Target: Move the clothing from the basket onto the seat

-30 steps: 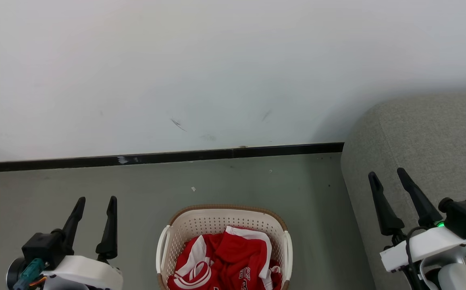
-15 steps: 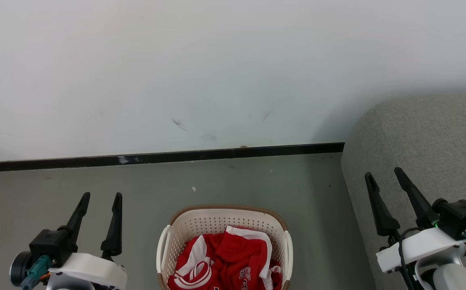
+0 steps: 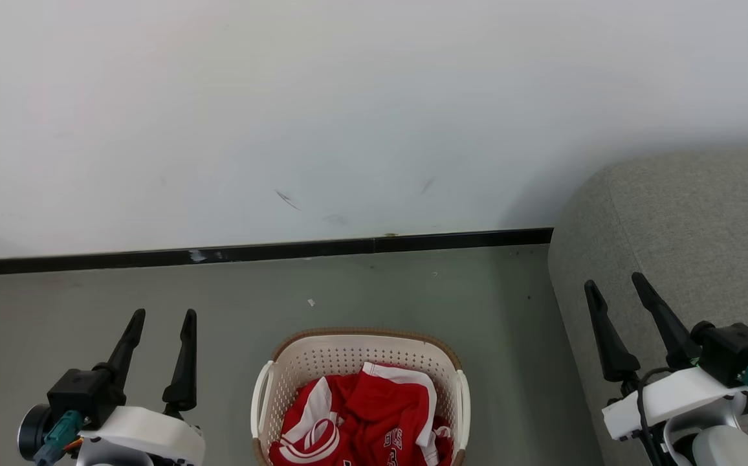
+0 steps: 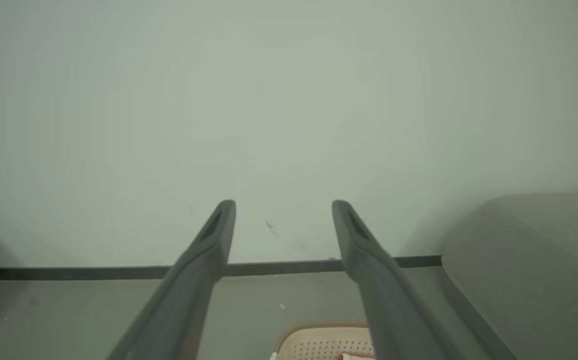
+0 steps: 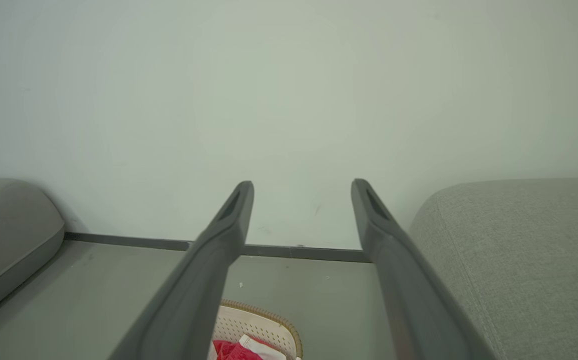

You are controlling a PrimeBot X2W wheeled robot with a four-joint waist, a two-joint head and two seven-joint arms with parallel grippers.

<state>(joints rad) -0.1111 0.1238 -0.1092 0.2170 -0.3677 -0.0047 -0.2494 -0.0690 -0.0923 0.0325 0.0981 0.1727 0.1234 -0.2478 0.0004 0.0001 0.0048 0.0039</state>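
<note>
Clothing (image 3: 364, 417) untouched. My left hand (image 3: 164, 315) and right hand (image 3: 613, 281) both stand fully open and empty. Left hand hovers over the floor (image 3: 89, 291), beside the basket (image 3: 361, 338); right hand hovers over the near edge of the seat (image 3: 691, 213). The clothing lies bunched inside the basket, between my two hands. Step, as judged: pre-grasp, nothing transferred yet. Next move calls for lowering one hand into the basket and closing on a fold of fabric, clear of the rim.
</note>
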